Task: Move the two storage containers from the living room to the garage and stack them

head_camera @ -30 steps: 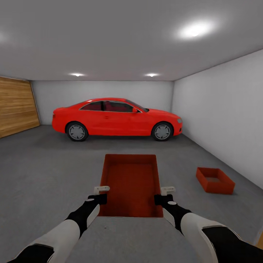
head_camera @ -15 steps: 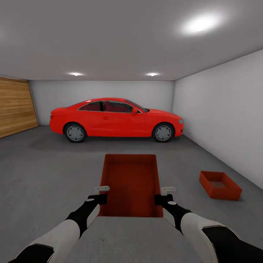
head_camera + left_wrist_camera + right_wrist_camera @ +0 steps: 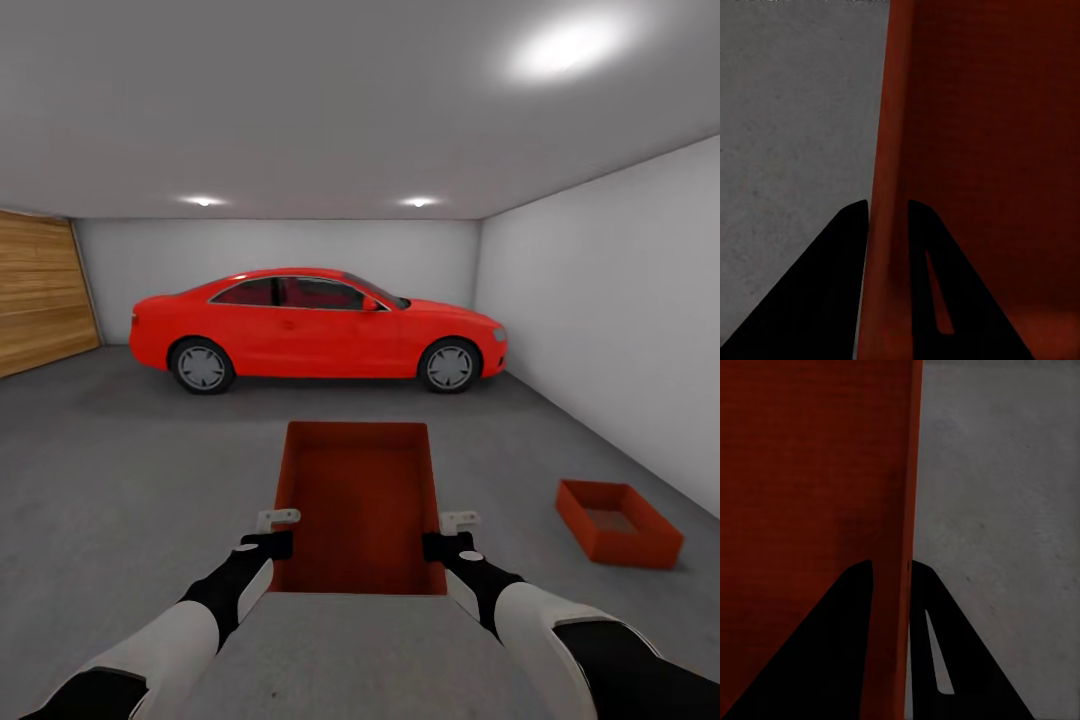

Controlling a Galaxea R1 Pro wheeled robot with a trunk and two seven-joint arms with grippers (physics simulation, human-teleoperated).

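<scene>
Looking along the left gripper: two dark fingers clamped on the upright side wall of an orange-red box, one finger on the outside, the other inside against the wall's inner face. Wall edge running straight away between them, thin and lit a brighter red than the rest. Box interior dim, deep red, bare, with a faint woven grain. Beyond the outer finger, dark grey floor, rough and speckled, well below the held wall.
</scene>
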